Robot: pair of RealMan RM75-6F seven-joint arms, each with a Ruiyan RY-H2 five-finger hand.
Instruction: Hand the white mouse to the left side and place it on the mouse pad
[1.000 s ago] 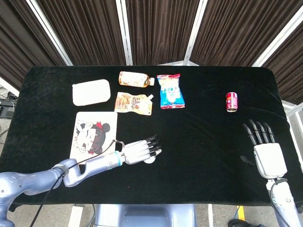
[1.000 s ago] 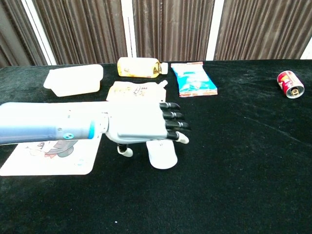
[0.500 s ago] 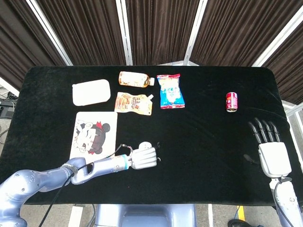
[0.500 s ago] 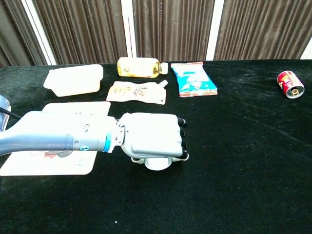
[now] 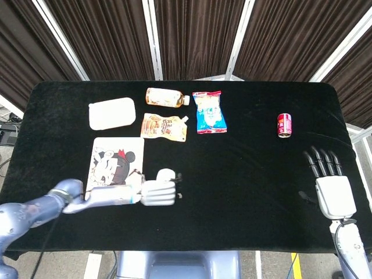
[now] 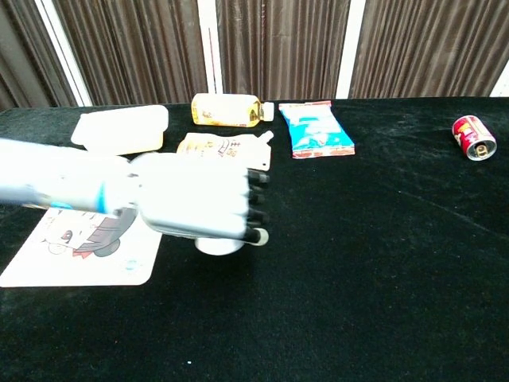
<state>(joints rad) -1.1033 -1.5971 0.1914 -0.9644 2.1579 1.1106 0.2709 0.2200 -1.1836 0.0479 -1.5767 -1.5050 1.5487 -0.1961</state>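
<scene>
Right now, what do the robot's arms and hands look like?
The arms are silvery blue-grey tubes. Each hand, left and right, has a pale grey, boxy palm and black-tipped fingers. A teal ring marks the left wrist, and a thin black cable runs along that arm.

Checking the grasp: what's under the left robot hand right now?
The white mouse: its lower edge shows beneath the left robot hand in the chest view, its end beyond the far side of the palm in the head view. The rest is covered; contact with the table cannot be judged.

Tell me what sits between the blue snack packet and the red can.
Nothing: in the head view only bare black tablecloth runs from the blue snack packet to the red can. The chest view shows the same empty stretch.
</scene>
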